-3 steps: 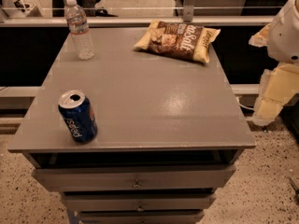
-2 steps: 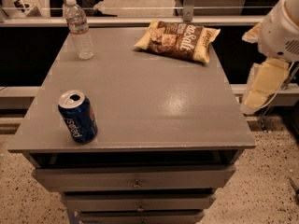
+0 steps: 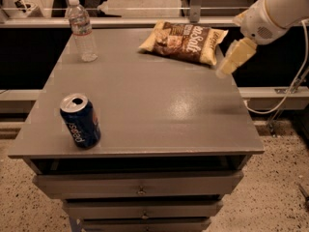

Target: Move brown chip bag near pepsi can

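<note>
In the camera view my cream-coloured gripper (image 3: pixel 227 67) hangs over the right rear edge of the flat grey surface (image 3: pixel 164 105), just beside the right corner of the crinkly dark-brown chip bag (image 3: pixel 182 42) with pale yellow edges; it is wide open. The bag lies flat at the back, well apart from the small dark-blue pepsi can (image 3: pixel 80 121) with a silver top standing near the front left corner. A clear plastic water bottle (image 3: pixel 82 30) stands upright at the back left.

My cream gripper (image 3: pixel 230 63) hovers far right beside the brown chip bag (image 3: pixel 182 42), cream-edged with white lettering; near left, the pepsi can (image 3: pixel 80 122) is dark blue, silver-topped.
</note>
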